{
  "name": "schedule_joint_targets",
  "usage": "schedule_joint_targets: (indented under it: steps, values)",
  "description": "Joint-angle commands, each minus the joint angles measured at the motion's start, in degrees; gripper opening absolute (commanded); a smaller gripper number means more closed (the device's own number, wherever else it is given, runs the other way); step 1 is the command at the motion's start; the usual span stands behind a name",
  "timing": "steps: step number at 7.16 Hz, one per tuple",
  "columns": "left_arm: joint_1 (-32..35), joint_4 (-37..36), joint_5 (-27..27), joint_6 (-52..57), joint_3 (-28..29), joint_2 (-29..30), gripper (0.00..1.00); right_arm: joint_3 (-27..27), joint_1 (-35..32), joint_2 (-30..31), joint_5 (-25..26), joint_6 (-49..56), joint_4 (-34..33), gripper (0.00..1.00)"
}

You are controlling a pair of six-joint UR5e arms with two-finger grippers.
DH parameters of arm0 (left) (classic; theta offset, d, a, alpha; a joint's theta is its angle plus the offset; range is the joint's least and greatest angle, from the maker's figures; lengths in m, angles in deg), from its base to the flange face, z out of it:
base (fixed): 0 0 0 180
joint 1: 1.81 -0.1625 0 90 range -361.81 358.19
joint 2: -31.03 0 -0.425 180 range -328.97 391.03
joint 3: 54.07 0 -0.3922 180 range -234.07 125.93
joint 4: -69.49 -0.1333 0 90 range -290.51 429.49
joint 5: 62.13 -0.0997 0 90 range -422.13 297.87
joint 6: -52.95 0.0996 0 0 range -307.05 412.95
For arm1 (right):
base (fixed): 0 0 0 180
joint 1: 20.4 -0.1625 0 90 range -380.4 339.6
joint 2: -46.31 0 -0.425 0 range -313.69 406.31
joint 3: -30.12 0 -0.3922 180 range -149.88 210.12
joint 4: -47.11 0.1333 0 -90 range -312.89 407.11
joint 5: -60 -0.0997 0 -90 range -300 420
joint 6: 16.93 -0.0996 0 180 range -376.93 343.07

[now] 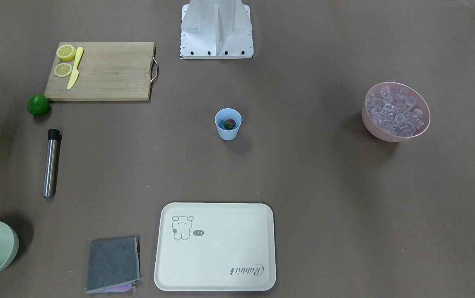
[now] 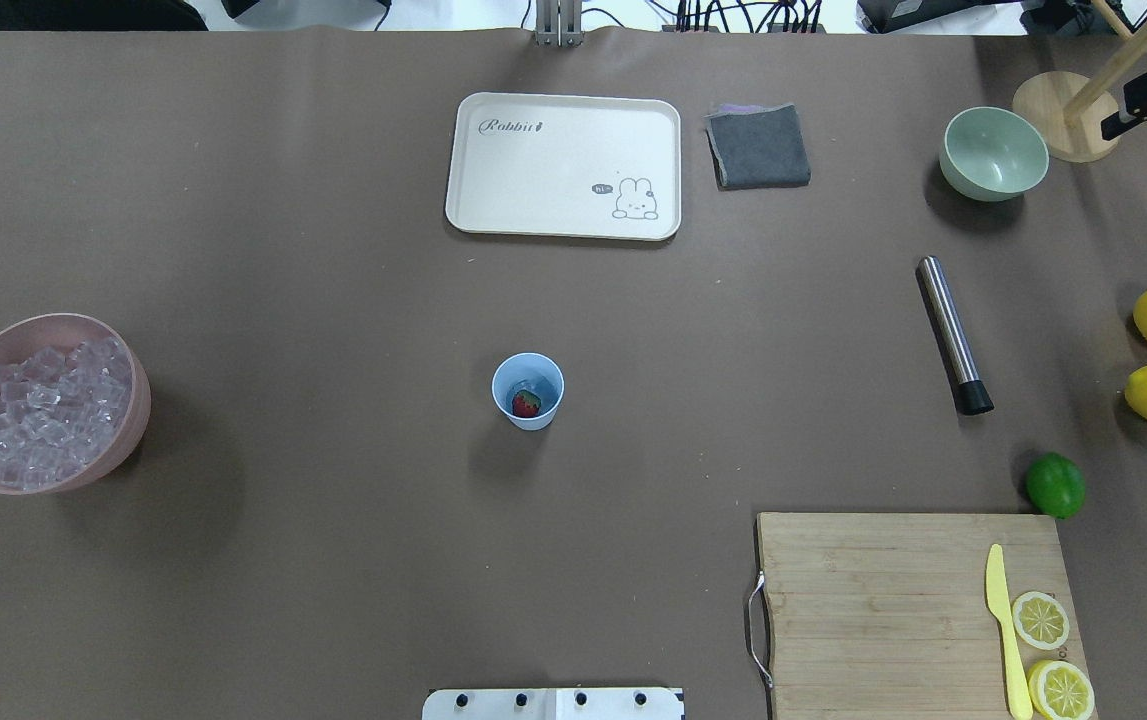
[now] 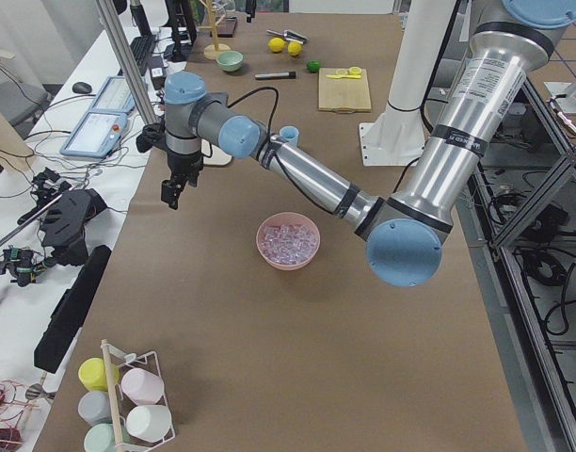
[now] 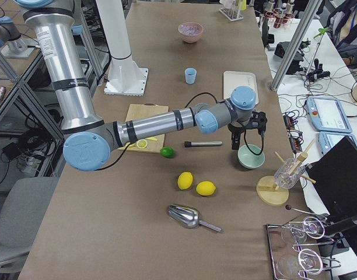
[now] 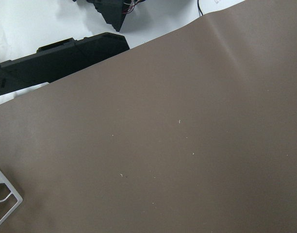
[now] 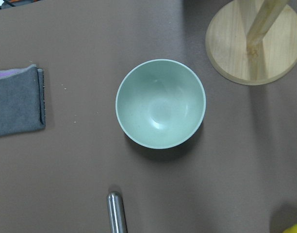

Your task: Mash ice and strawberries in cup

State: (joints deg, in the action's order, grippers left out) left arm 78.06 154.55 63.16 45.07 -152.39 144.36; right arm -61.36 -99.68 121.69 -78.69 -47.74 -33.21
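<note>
Overhead exterior: strawberry [image 2: 526, 403] in cup [image 2: 543, 418], hidden side-on.

A brown table covering [image 5: 187, 145] is filling most of the view, with a few pale specks on it. Beyond its upper-left edge, a long black case [image 5: 61, 58] is lying on a white surface [image 5: 22, 24]. A white wire frame [image 5: 5, 194] is showing one corner at the lower left.
</note>
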Motion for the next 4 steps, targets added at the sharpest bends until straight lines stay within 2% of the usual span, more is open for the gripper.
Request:
schedule_joint_targets:
  steps: [1, 2, 4]
  values:
    - [3.3, -1.2, -2.6, -0.2, 0.4, -0.7, 0.97, -1.7, 0.0, 1.0, 4.6, 5.1, -4.0, 1.0]
    - [3.5, -1.5, -4.5, -0.4, 0.2, -1.4, 0.97, -2.9, 0.2, 2.1, 7.0, 5.9, -4.0, 1.0]
    - [3.6, -1.6, -4.8, -0.6, 0.8, -1.8, 0.97, -4.0, 1.1, 3.2, 7.6, 8.6, -4.3, 1.0]
